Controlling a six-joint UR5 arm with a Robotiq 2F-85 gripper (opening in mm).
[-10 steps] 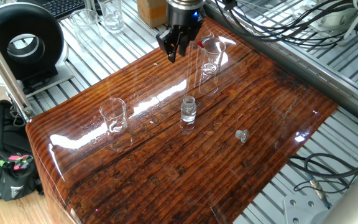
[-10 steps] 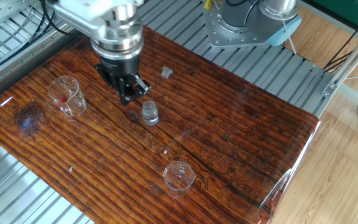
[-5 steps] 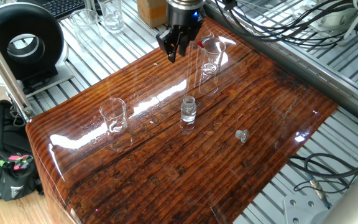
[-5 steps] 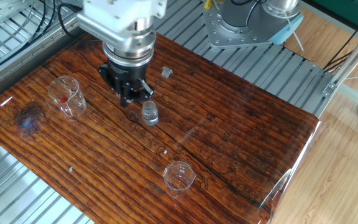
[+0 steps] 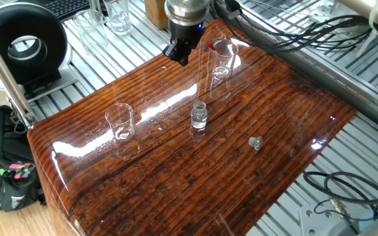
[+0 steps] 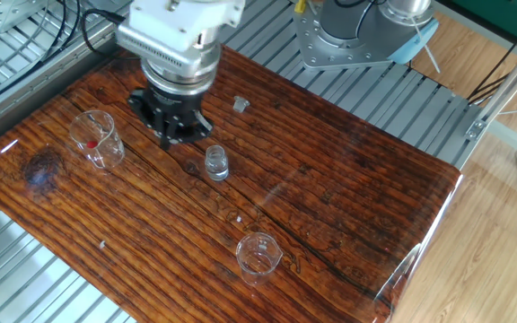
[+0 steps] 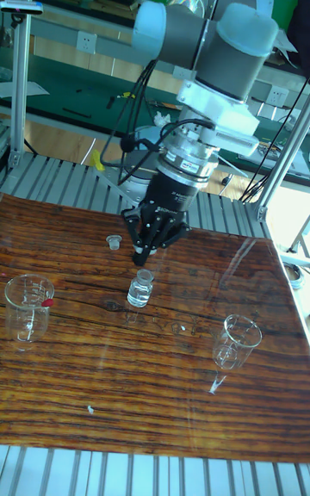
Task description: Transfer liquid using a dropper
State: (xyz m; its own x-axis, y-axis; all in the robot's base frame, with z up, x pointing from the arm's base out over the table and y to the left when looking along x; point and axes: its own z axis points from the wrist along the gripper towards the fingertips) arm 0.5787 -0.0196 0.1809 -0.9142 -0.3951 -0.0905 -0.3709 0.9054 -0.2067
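Observation:
The dropper shows only as a small red bulb (image 6: 91, 144) (image 5: 211, 46) (image 7: 47, 302) inside a clear beaker (image 6: 99, 140) (image 5: 226, 58) (image 7: 26, 308) near one end of the wooden table. My gripper (image 6: 174, 136) (image 5: 178, 54) (image 7: 141, 258) hangs above the table between that beaker and a small open vial (image 6: 216, 163) (image 5: 198, 116) (image 7: 140, 288). Its fingers taper to a point with nothing between them. The vial's cap (image 6: 240, 105) (image 5: 255, 142) (image 7: 113, 242) lies loose on the wood. I can make out clear liquid in the vial.
A second, empty beaker (image 6: 258, 254) (image 5: 119, 122) (image 7: 236, 341) stands toward the table's other end. Off the table are a black ring-shaped device (image 5: 21, 46), spare glassware (image 5: 117, 16), cables (image 5: 294, 33) and the arm's base (image 6: 357, 36).
The gripper has moved away from the vial toward the beaker holding the dropper, and the wrist has turned. Nothing on the table has shifted.

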